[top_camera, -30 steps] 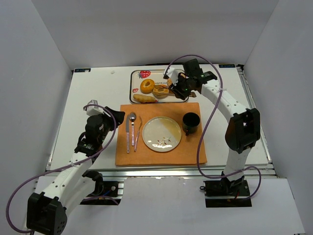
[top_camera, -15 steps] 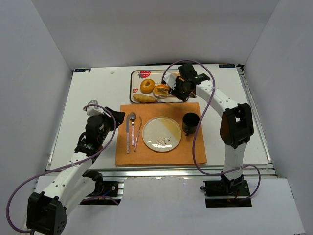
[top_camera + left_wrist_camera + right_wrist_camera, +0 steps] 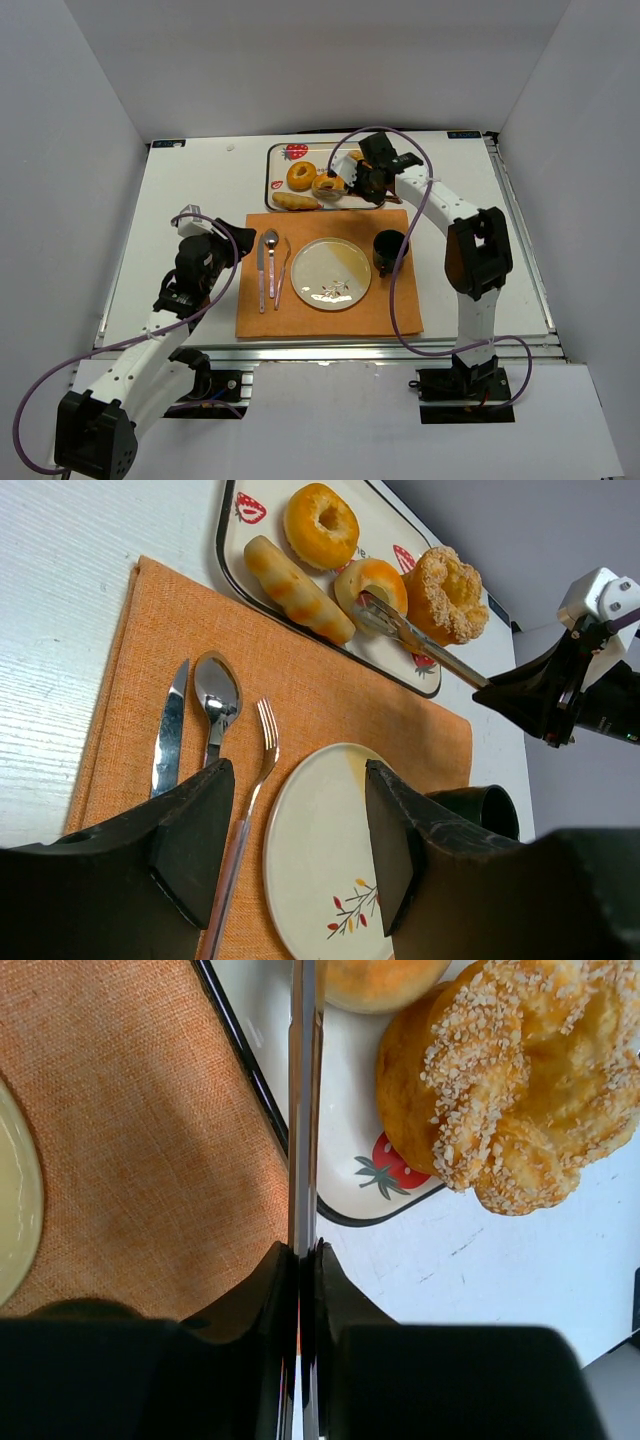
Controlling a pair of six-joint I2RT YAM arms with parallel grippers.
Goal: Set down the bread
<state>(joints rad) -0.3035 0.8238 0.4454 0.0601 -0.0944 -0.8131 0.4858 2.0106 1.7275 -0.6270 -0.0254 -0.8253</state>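
Note:
Several breads lie on the strawberry tray (image 3: 275, 160): a ring donut (image 3: 320, 525), a long roll (image 3: 298, 590), a round bun (image 3: 371, 583) and a sesame pastry (image 3: 447, 580). My right gripper (image 3: 365, 180) is shut on metal tongs (image 3: 304, 1110). The tong blades lie pressed together, and their tips touch the near edge of the round bun. The sesame pastry (image 3: 520, 1080) lies just right of the tongs. An empty cream plate (image 3: 330, 273) sits on the orange placemat (image 3: 330, 700). My left gripper (image 3: 300, 855) is open and empty, above the placemat left of the plate.
A knife (image 3: 170, 730), a spoon (image 3: 215, 695) and a fork (image 3: 255, 770) lie on the placemat left of the plate. A dark cup (image 3: 389, 250) stands at the plate's right. White walls enclose the table.
My right gripper has moved down over the tray with the tongs, bringing their tips onto the round bun. The left arm has not moved.

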